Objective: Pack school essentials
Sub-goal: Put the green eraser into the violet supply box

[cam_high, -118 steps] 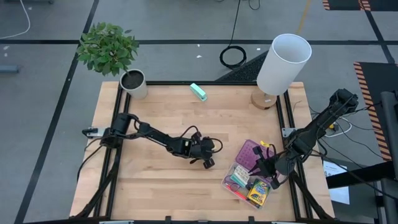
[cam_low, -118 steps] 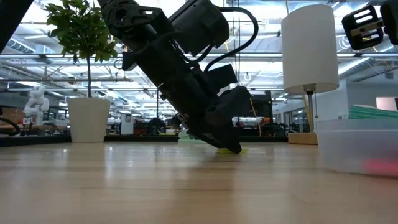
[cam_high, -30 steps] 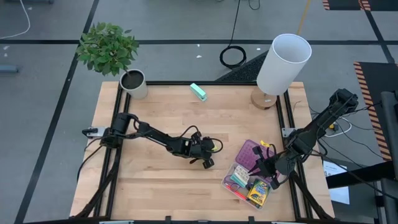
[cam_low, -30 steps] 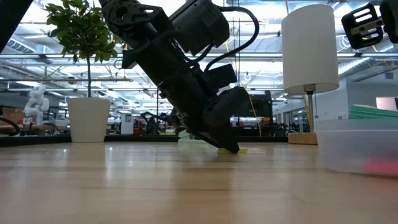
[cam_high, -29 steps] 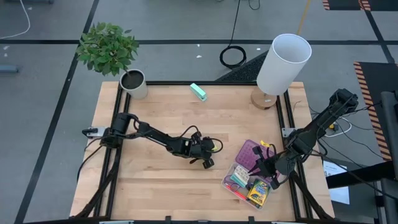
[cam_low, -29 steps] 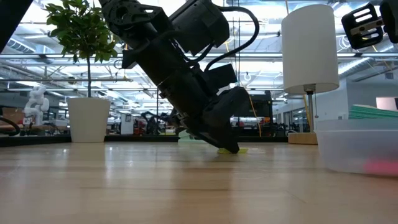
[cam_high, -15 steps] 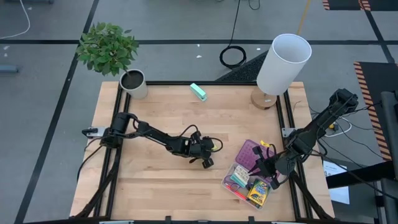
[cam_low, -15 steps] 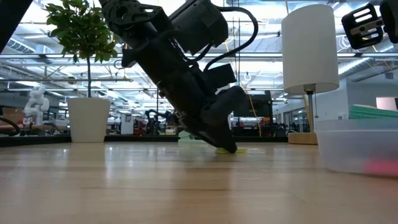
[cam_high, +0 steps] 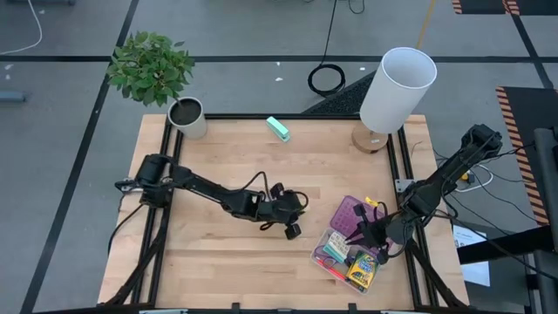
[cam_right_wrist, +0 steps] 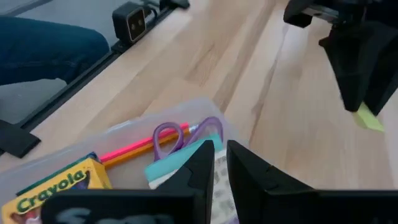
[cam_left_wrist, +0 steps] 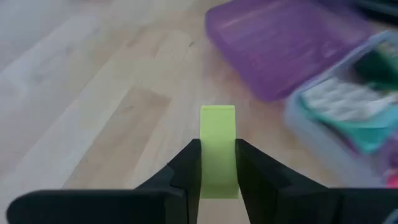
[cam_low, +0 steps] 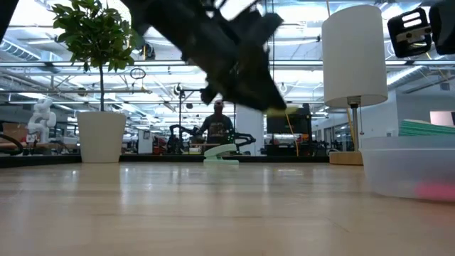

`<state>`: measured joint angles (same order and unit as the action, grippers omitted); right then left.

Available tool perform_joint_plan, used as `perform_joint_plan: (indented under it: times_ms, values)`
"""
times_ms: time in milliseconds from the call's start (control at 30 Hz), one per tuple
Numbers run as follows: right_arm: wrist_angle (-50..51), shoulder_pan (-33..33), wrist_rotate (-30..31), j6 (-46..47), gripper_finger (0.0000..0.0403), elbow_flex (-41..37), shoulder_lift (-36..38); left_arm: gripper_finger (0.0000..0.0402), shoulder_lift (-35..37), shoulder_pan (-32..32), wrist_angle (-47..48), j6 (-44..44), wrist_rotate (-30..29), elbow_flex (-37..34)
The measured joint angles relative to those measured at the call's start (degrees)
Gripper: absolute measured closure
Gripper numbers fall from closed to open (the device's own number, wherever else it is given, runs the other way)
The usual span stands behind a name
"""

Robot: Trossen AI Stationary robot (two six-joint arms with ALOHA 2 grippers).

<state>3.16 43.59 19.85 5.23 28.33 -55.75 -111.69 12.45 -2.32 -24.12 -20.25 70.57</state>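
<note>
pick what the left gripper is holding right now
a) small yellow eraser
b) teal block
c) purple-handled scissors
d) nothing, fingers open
a: the left wrist view shows the left gripper shut on the small yellow eraser, lifted off the wooden table, with the clear box ahead.

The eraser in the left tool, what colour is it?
Yellow-green eraser, clearest in the left wrist view.

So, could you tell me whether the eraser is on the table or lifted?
Lifted: the left claw grips the eraser above the table.
</note>
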Motion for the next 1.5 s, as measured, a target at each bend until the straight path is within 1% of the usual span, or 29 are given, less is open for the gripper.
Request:
perform_joint_plan:
  times_ms: [67, 133, 200, 300, 467, 600, 700, 833, 933, 1067, 1233, 1300, 1500]
  values:
    - [-2.51, 0.02, 0.75, -3.37, 0.0366, -0.78, 0.0, 0.0309, 0.43, 0.78, -2.36, 0.47, -0.1, 0.0]
    - [-2.88, 0.01, 2.38, -6.87, 0.0363, -1.01, -0.07, 0.0309, 0.88, 1.7, -3.95, 1.7, -0.04, 0.0]
    - [-3.39, 0.02, 4.1, -10.75, 0.0353, -1.02, -0.51, 0.0309, 1.07, 2.49, -7.59, 2.77, 0.78, 0.03]
    - [-6.3, 0.0, 4.95, -19.86, 0.0326, -1.05, -1.6, 0.0309, 1.15, 3.6, -10.66, 3.53, 1.11, 0.07]
    - [-11.8, 0.02, 8.61, -36.34, 0.0264, -1.05, -4.42, 0.0309, 1.1, 4.76, -14.66, 3.93, 2.89, 0.07]
    - [-17.3, -0.65, 12.27, -44.81, 0.0223, -1.05, -6.72, 0.0309, 1.1, 5.06, -16.72, 3.88, 5.23, 0.07]
    - [-21.73, -1.61, 13.16, -50.65, 0.0208, -1.05, -8.07, 0.0309, 1.1, 5.07, -17.4, 3.37, 5.35, 0.07]
    - [-26.8, -3.04, 13.03, -56.91, 0.0205, -1.05, -9.96, 0.0309, 1.1, 5.05, -18.3, 2.01, 5.54, 0.09]
    - [-29.52, -4.34, 12.18, -59.6, 0.0211, -1.04, -11.51, 0.0309, 1.1, 5.05, -18.86, 1.92, 7.39, 0.1]
    - [-31.95, -6.5, 7.38, -61.05, 0.0222, -1.05, -13.38, 0.0309, 1.1, 5.09, -18.94, 1.49, 8.43, 0.09]
    - [-35.74, -8.26, 6.83, -63.55, 0.0235, -1.02, -16.03, 0.0309, 1.1, 5.05, -18.93, 1.31, 9.9, 0.09]
    - [-37.02, -8.97, 5.7, -64.7, 0.0239, -1.02, -16.97, 0.0309, 1.1, 5.05, -18.91, 1.02, 10.11, 0.09]
    - [-38.69, -10.4, 5.36, -66.67, 0.0254, -1.02, -19.22, 0.0309, 1.1, 5.05, -18.63, -0.42, 10.36, 0.09]
